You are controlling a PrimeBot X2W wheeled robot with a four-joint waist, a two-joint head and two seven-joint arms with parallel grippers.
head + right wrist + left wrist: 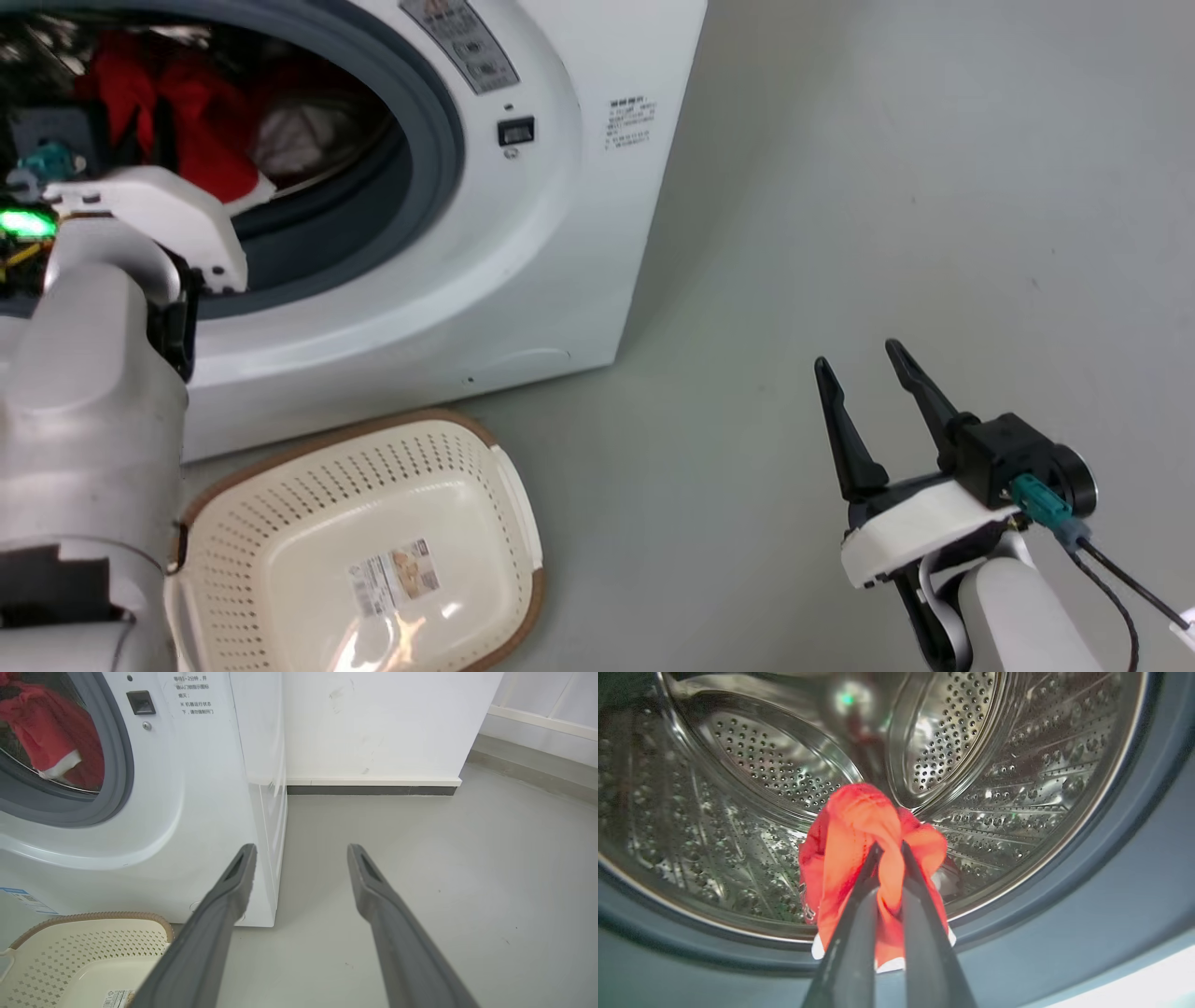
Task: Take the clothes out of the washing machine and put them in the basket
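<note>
While the left gripper [889,848] reached through the grey rubber ring [439,140] into the washing machine [560,243], its two dark fingers [850,933] stood nearly together, with only a narrow slit between them. They were pinched on a bunched fold of the red garment [852,826]. The cloth was gathered over the fingertips and hung down on both sides of them, with its white trim [892,965] at the bottom, near the lower lip of the ring. Behind it curved the perforated steel drum [784,765]. In the head view a pale patch [299,131] lay deeper in the drum; it was more cloth, lying crumpled.

The right gripper [856,355] hung over the bare grey floor [840,187], well apart from the washer, with its fingers spread wide and gripping nothing. The basket [355,431] sat on the floor just in front of the machine, below the door opening, with a printed label [397,574] on its bottom.
</note>
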